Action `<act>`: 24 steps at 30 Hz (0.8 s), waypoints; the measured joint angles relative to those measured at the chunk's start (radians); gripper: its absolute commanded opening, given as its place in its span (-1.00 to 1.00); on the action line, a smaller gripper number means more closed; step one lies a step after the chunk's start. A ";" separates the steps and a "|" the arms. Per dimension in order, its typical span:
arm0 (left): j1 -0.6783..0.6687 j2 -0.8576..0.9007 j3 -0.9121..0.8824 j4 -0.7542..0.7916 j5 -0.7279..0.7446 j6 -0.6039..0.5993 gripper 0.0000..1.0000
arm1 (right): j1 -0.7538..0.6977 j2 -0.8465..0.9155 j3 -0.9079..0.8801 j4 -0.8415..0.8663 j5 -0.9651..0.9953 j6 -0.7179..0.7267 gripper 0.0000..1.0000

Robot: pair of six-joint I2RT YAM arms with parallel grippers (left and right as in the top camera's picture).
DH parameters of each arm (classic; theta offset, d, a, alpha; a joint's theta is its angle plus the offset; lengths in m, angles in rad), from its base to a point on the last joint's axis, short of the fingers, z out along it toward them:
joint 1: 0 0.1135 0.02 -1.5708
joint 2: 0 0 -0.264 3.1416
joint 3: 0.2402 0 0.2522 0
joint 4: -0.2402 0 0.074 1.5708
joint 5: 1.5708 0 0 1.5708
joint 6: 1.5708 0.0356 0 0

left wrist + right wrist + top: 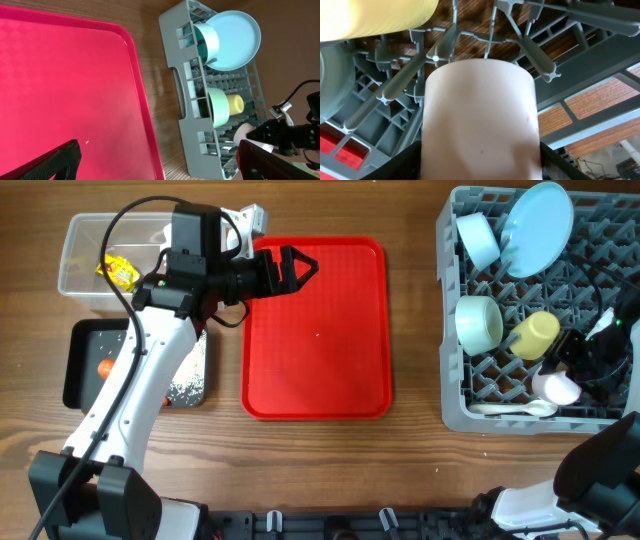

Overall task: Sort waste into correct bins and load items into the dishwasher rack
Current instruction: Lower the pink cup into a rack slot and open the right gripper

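No text, label, brand, number or sign can be read in any of the views. The crumpled yellow snack wrapper (119,271) in the clear plastic rectangular tub (75,240) appears too small and creased for any print to be made out.

Just the non-job stuff: a red tray (320,360) lies flat about mid-worktop, long side running away from me. It has a raised rim, rounded corners and a fine grid texture on its floor. Under everything is the brown wood-grain worktop (415,470). In my left wrist view the tray fills the left half.
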 measured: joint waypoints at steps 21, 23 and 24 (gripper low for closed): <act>0.000 0.000 0.000 0.000 0.000 0.000 0.99 | 0.000 -0.007 0.000 -0.037 -0.010 -0.004 0.04; 0.000 0.000 0.000 0.000 0.000 0.000 0.99 | 0.000 -0.031 0.000 -0.042 -0.018 -0.011 -0.26; 0.000 0.000 0.000 0.000 0.000 0.000 1.00 | 0.000 -0.035 0.000 -0.040 -0.021 -0.012 -0.35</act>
